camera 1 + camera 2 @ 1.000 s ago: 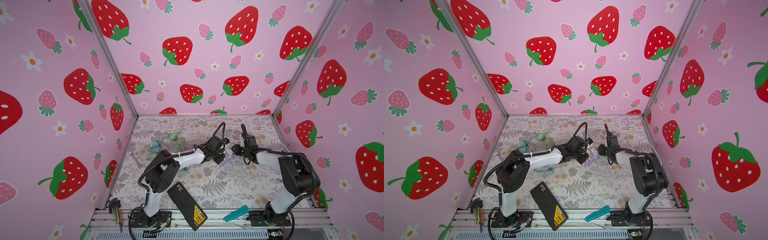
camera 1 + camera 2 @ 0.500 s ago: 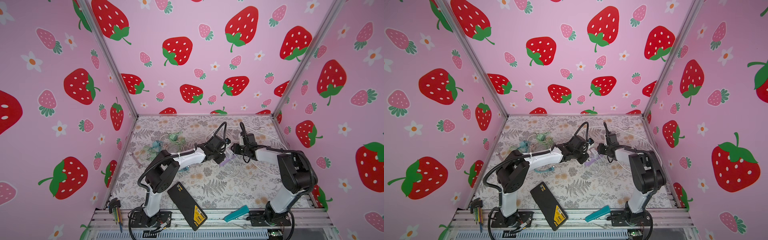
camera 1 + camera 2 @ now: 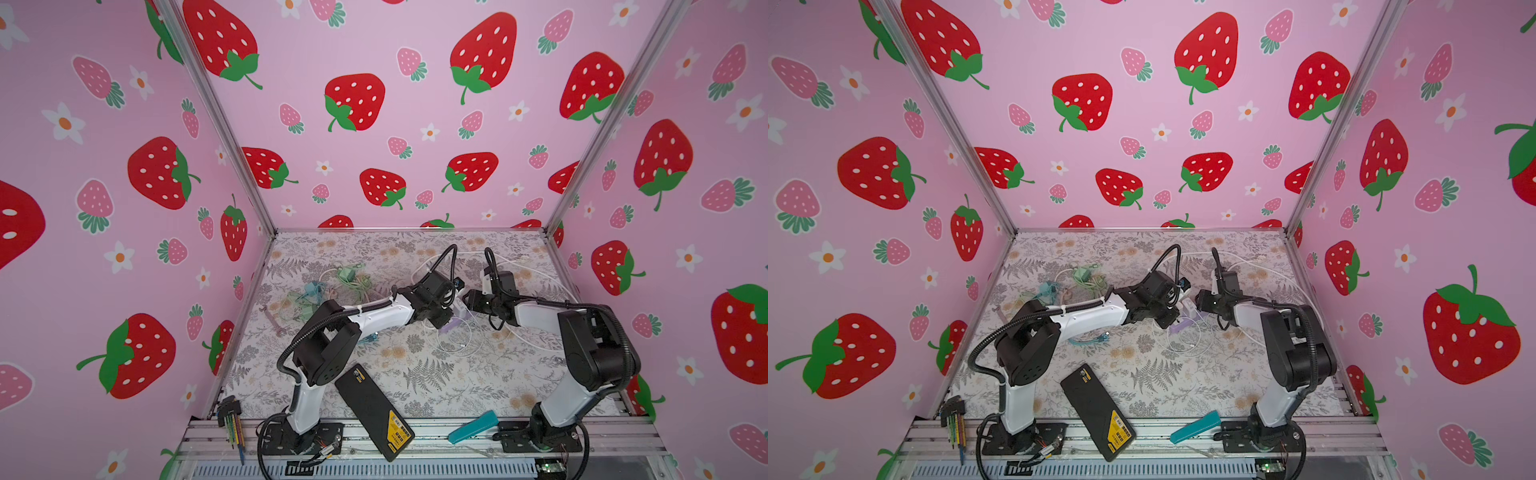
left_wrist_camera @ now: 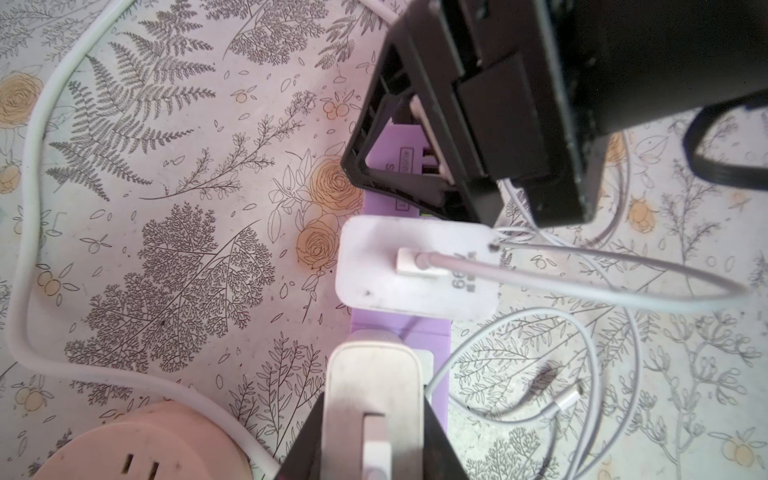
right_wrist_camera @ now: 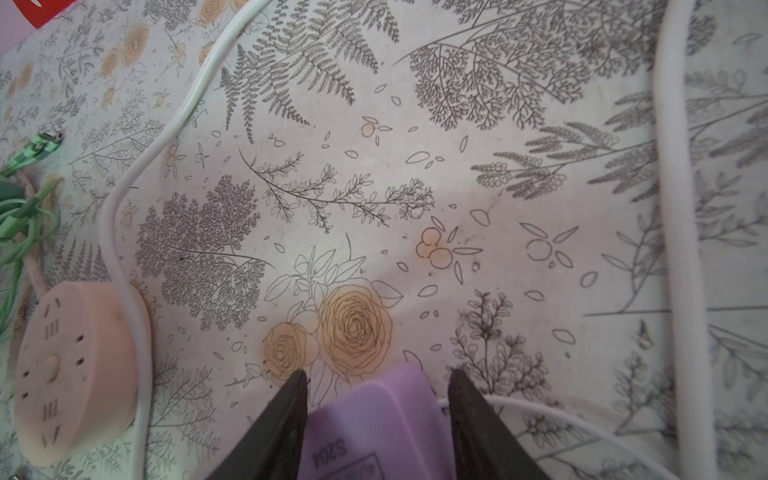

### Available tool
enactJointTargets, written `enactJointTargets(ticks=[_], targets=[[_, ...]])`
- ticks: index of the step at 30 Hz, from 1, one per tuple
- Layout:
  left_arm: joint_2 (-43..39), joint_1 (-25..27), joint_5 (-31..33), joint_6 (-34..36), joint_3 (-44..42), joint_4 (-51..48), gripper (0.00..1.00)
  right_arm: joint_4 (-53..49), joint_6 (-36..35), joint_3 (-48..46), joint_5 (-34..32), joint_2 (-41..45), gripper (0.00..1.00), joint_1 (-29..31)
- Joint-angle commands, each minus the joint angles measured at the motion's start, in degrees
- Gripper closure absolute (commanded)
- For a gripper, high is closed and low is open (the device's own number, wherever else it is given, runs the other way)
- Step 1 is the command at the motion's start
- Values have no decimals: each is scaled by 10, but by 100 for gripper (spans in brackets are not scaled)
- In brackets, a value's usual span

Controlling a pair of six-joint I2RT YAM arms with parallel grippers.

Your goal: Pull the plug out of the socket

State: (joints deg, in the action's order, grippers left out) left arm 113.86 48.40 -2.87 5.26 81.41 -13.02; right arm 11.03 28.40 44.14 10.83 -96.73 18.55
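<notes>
A purple socket strip (image 4: 399,322) lies on the floral table, also visible in both top views (image 3: 453,325) (image 3: 1179,328). Two white plugs sit in it. My left gripper (image 4: 374,436) is shut on the nearer white plug (image 4: 374,386), one finger pressing each side. The other white plug (image 4: 415,266) carries a thin white cable. My right gripper (image 5: 377,374) stands open around the socket's end (image 5: 374,415), with a gap showing beside one finger. In both top views the two grippers (image 3: 442,318) (image 3: 469,299) meet at mid-table.
A round pink socket (image 5: 70,374) with a thick white cable (image 5: 124,208) lies close by. A thin white cable's loose end (image 4: 569,399) coils beside the strip. Green cables (image 3: 349,278) lie at back left. A black device (image 3: 374,411) and teal tool (image 3: 473,426) sit at the front edge.
Both arms have stayed almost in place at the socket. The right gripper's jaws have spread apart, and the left gripper has closed a little tighter on the plug.
</notes>
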Motion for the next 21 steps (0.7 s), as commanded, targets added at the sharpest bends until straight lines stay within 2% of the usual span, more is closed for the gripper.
enactJointTargets(ticks=[1,7,13,21], targets=[[11,-2,34,10,31,-5,79,-27,-11,-38,18,20,43,-4],[13,-1,37,10,31,-6,80,-7,-20,-31,35,38,35,-5],[15,3,41,12,31,-8,80,-4,-19,-41,17,65,30,-11],[13,6,39,17,31,-8,81,-15,-19,-29,10,19,32,-16]])
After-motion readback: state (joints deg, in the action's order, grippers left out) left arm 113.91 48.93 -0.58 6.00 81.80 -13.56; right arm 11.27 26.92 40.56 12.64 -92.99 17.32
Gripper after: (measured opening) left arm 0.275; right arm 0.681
